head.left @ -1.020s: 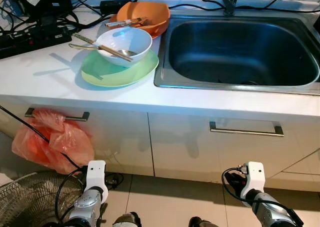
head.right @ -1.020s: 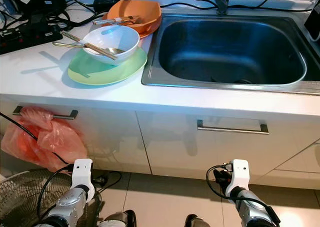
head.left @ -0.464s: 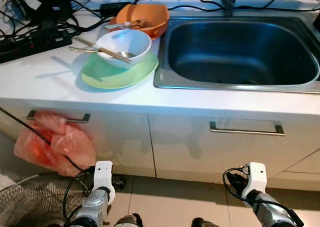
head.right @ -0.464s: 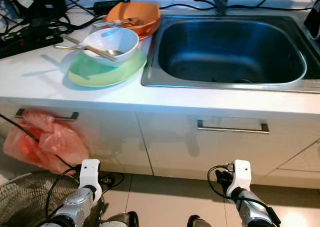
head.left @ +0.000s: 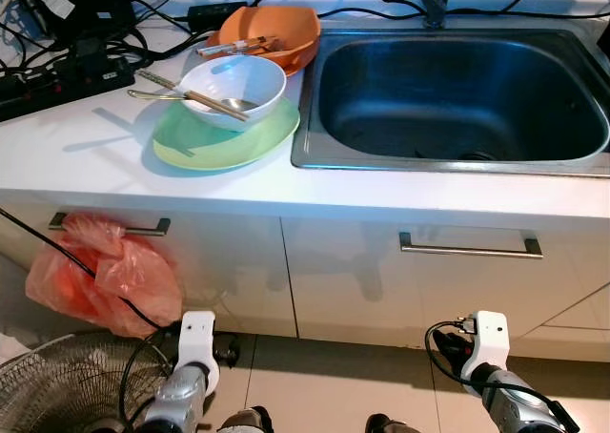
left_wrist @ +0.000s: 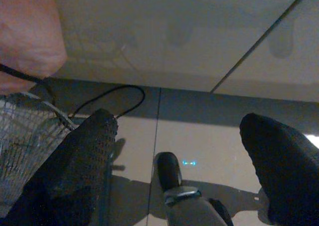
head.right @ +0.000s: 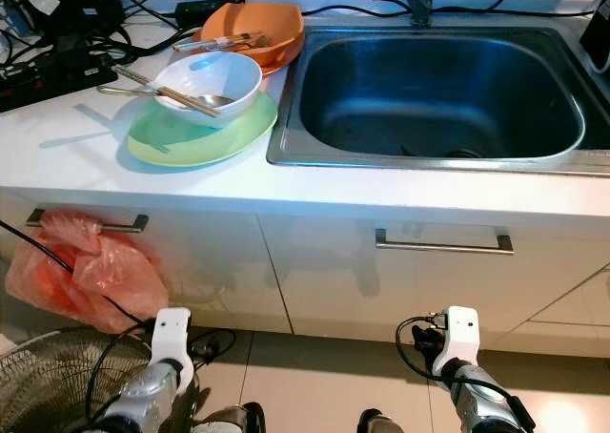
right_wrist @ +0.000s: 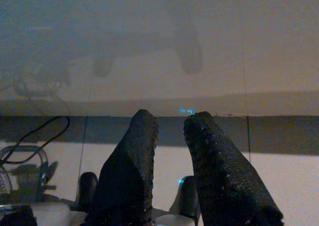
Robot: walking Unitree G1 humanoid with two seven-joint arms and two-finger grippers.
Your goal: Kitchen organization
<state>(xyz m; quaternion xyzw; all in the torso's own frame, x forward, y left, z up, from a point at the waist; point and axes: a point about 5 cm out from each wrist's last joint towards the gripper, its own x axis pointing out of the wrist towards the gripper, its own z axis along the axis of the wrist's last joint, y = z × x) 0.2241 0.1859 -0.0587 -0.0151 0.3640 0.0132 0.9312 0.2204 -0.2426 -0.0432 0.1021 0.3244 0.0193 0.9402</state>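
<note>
head views: a white bowl point(head.left: 233, 88) with chopsticks point(head.left: 191, 93) and a spoon point(head.right: 129, 91) laid across it sits on a green plate point(head.left: 226, 133) on the worktop point(head.left: 86, 152), just left of the sink point(head.left: 457, 94); an orange dish point(head.left: 272, 30) holding more utensils stands behind.
handling: the stack looks ceramic, stiff, slick and breakable; the loose chopsticks would likely roll, so lifting them out first, then pinching the bowl rim, seems wise.
left wrist view: left gripper point(left_wrist: 182, 166) hangs low by the cabinet over the floor, fingers point(left_wrist: 79, 171) spread wide, grasping nothing.
right wrist view: right gripper point(right_wrist: 172, 136) idles before the cabinet, fingers point(right_wrist: 132, 171) nearly together, nothing between them.
</note>
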